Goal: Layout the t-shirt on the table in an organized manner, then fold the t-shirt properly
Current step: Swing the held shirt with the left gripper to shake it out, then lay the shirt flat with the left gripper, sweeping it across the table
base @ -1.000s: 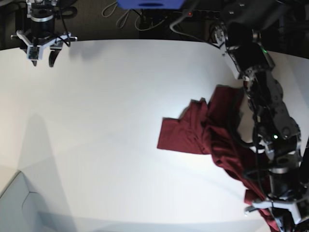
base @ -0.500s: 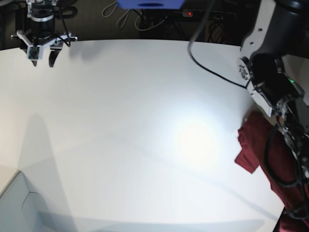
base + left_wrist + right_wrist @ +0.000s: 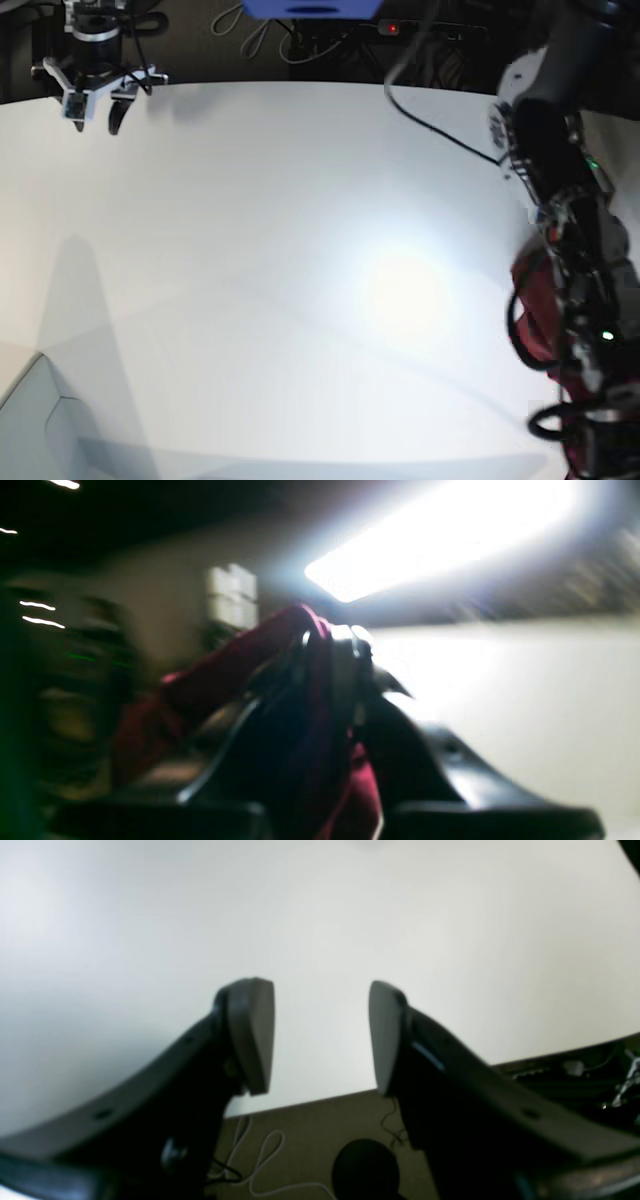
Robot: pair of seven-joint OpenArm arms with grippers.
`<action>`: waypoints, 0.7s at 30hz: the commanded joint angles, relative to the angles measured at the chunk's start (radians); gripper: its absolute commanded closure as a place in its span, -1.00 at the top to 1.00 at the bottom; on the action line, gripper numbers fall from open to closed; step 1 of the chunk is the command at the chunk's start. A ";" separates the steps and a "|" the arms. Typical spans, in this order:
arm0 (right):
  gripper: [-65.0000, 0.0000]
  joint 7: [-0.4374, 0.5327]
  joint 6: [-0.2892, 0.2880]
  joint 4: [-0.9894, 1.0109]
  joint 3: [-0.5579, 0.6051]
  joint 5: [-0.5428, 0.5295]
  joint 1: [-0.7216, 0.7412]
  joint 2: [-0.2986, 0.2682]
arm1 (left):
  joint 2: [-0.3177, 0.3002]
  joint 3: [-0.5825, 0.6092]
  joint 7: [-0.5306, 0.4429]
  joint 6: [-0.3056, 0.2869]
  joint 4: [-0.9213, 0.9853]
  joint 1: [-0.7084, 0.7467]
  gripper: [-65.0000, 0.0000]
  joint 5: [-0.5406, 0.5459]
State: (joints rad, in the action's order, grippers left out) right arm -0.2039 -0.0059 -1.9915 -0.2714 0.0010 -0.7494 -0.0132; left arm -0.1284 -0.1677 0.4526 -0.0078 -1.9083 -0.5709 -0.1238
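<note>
In the left wrist view, which is blurred, my left gripper (image 3: 331, 645) is shut on a bunch of the dark maroon t-shirt (image 3: 235, 672), and the fabric drapes over and between its fingers. In the base view only a small bunched part of the t-shirt (image 3: 527, 300) shows, at the white table's (image 3: 300, 250) right edge, mostly hidden behind the left arm. My right gripper (image 3: 95, 100) hangs at the table's far left corner. The right wrist view shows the right gripper (image 3: 320, 1035) open with nothing between its fingers.
The left arm (image 3: 565, 200) stretches along the table's right side. Beyond the table's edge in the right wrist view lie floor cables (image 3: 265, 1160) and a dark round object (image 3: 365, 1170). More cables (image 3: 290, 35) run behind the table's far edge.
The shirt, spread over the table's right part a second ago, has been pulled right toward the edge by the left arm. The right gripper has hardly moved.
</note>
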 commanded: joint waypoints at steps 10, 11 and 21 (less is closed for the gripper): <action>-0.06 0.027 0.001 -0.018 -0.006 0.004 -0.012 -0.009 | 0.217 0.282 -0.045 0.012 0.103 0.133 -0.99 -0.012; -0.06 0.027 0.001 -0.018 -0.006 0.004 -0.014 -0.009 | 0.229 0.314 -0.045 0.012 0.131 0.144 -0.99 -0.012; -0.06 0.027 0.001 -0.018 -0.006 0.004 -0.017 -0.008 | 0.285 0.666 -0.047 0.018 0.537 0.171 -0.66 -0.012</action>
State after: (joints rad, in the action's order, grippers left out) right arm -0.2024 -0.0036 -1.9915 -0.2722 0.0013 -0.7574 -0.0166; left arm 0.1463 0.5068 0.4358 -0.0032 -1.3483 -0.3683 -0.1307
